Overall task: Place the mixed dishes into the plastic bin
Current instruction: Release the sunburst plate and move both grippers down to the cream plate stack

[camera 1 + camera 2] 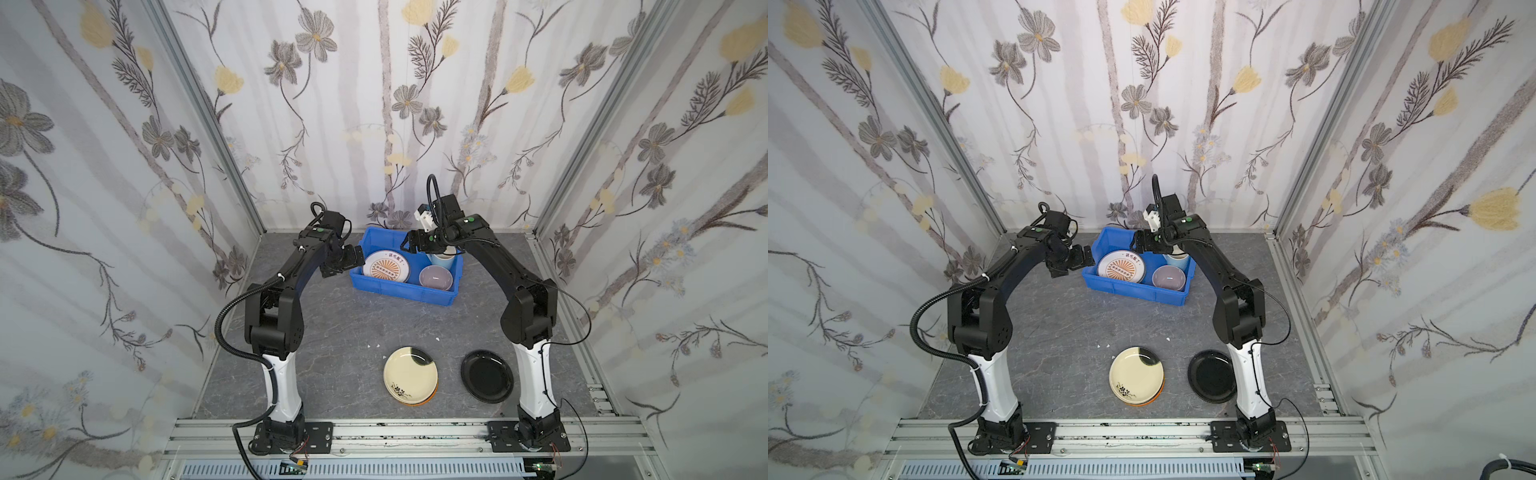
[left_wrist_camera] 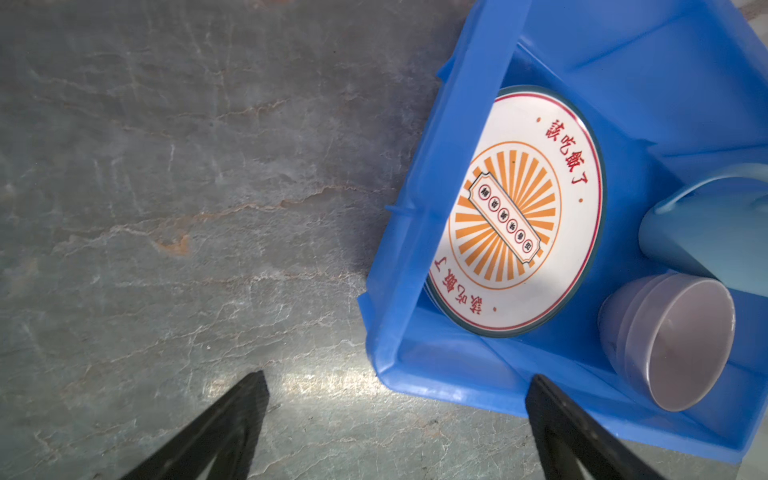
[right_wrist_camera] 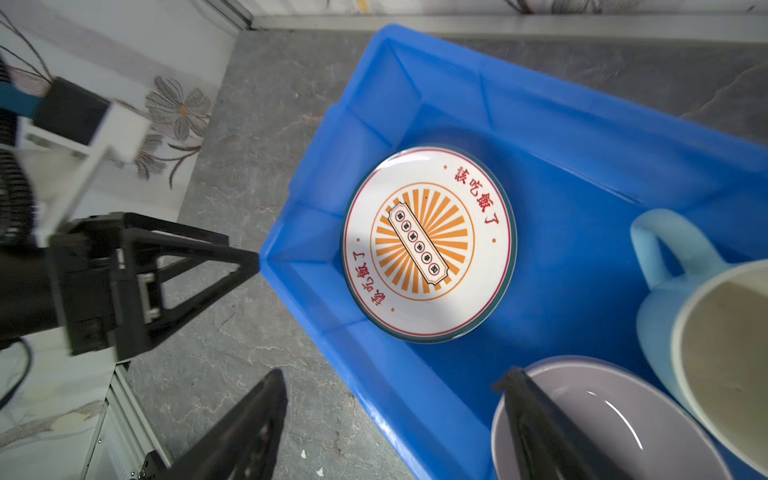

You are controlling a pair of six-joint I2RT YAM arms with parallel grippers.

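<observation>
Grey marbled tabletop [image 1: 332, 324] is occupied toward the back by the bright blue rectangular plastic bin [image 1: 399, 291]. Laid inside are a round white plate with red lettering [image 1: 386, 266], a lilac bowl [image 1: 435, 277] and a light blue mug [image 1: 444, 261]. Outside it, near the front rail, a cream plate [image 1: 410, 374] is stacked on an orange plate [image 1: 430, 398], with a glossy black plate [image 1: 487, 376] just beside; about half is judged done. The left gripper [image 1: 360, 259] and right gripper [image 1: 408, 246] are held at the bin, spread and empty. Flowered wallpaper panels [image 1: 124, 166] enclose three sides

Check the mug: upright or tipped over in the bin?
Upright. The mug stands on the bin floor, mouth facing up, beside the bowl.
</observation>
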